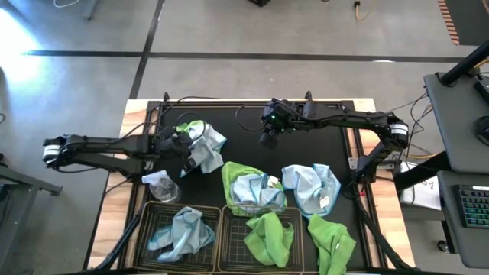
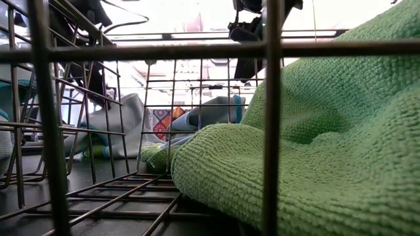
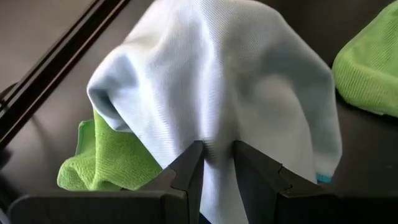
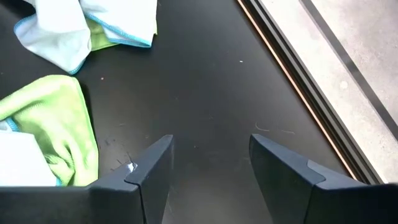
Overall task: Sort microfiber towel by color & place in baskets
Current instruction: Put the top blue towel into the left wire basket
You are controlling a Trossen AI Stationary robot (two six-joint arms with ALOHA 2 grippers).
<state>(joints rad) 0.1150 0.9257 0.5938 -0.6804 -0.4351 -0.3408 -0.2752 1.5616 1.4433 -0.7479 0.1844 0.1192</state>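
Note:
My left gripper (image 3: 217, 158) is shut on a pale blue towel (image 1: 206, 147) at the mat's far left; a lime green towel (image 3: 106, 163) lies under it. My right gripper (image 4: 210, 158) hangs open over bare black mat (image 4: 205, 93) near the far middle (image 1: 269, 137). Two wire baskets sit at the near edge: the left basket (image 1: 153, 221) holds a blue towel (image 1: 183, 233), the right basket (image 1: 293, 218) a green one (image 1: 269, 238). A green towel with a blue one on it (image 1: 248, 187), another blue towel (image 1: 312, 187) and a green towel (image 1: 332, 241) lie on the mat. My left gripper pinches a raised fold of the pale blue towel (image 3: 217, 134) between its two fingers. The cloth drapes away from the fingertips in a peaked tent, with its lower edges down on the mat and on the green towel beneath.
A small clear spray bottle (image 1: 162, 183) stands just beyond the left basket. Cables run along the mat's far edge (image 1: 229, 107). The low view looks through the basket mesh (image 2: 269, 118) at a green towel (image 2: 315, 144). Bare mat lies under my right gripper.

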